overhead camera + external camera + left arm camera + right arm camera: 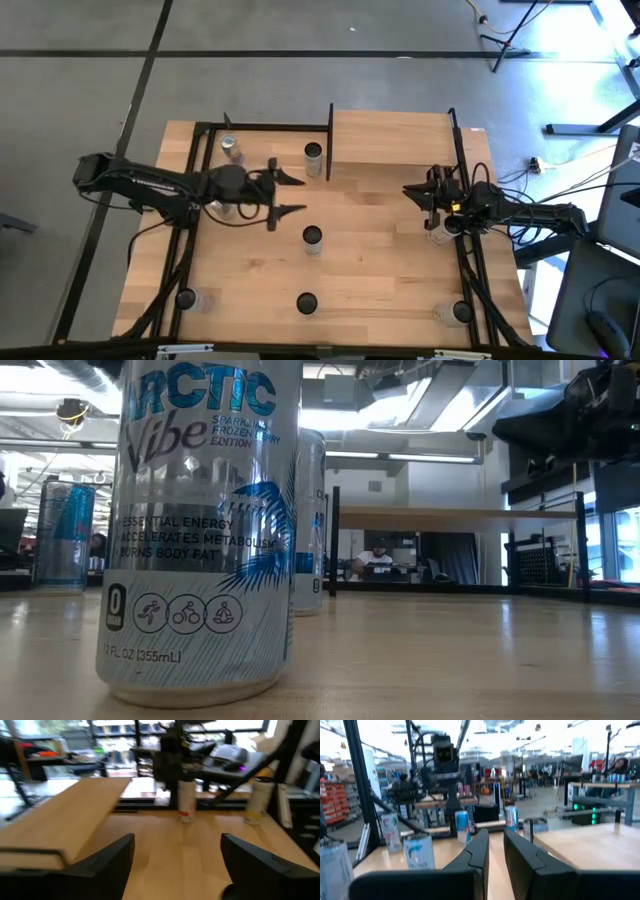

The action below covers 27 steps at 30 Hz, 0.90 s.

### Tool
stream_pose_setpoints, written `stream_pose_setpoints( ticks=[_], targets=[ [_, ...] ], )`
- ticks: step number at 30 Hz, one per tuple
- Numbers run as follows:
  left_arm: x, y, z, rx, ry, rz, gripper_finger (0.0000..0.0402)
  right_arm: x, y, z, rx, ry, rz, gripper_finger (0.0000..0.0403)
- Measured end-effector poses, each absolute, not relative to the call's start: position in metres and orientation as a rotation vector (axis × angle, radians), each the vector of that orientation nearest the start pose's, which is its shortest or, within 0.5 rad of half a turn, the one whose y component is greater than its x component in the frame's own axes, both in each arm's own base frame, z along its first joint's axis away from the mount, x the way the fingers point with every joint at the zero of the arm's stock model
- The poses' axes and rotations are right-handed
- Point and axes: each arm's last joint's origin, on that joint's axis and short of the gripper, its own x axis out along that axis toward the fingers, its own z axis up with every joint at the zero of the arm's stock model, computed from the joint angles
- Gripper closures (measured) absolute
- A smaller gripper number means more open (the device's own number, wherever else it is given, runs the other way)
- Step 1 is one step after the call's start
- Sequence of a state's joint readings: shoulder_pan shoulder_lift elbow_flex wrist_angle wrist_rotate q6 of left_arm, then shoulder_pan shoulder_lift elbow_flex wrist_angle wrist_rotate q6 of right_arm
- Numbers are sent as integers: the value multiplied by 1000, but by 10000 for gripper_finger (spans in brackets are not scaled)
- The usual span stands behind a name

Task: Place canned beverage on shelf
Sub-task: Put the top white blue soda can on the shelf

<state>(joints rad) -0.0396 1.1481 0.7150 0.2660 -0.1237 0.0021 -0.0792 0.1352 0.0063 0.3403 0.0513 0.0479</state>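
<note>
Several canned beverages stand upright on their bases on the wooden table. One silver can is at mid-table and another stands beside the shelf's left post. The shelf is a pale raised board at the far middle-right; it also shows in the left wrist view and the low view. My left gripper hovers open left of centre, pointing toward the table's right, with nothing between its fingers. At the right side, my right gripper is shut and holds nothing.
More cans stand at the far left, along the near edge, and by my right arm. A large silver can stands left of centre in the low view. Black frame posts edge the shelf and table.
</note>
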Motion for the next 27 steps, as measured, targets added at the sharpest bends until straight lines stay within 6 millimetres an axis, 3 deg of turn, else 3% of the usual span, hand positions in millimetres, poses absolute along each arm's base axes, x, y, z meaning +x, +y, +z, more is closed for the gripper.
stream_pose_setpoints(
  ticks=[4, 8, 21, 27],
  targets=[
    [271, -26, 290, 23, 237, 15, 109, 102, -9, 194, 41, -284, -104, 352],
    [280, -47, 290, -15, 288, 71, 109, 100, -7, 198, 29, -326, -40, 352],
    [286, -102, 257, -164, 296, 352, 109, 98, -6, 204, 44, -394, -8, 352],
    [299, -116, 236, -199, 278, 368, 109, 99, -5, 203, 78, -377, 23, 352]
  ],
)
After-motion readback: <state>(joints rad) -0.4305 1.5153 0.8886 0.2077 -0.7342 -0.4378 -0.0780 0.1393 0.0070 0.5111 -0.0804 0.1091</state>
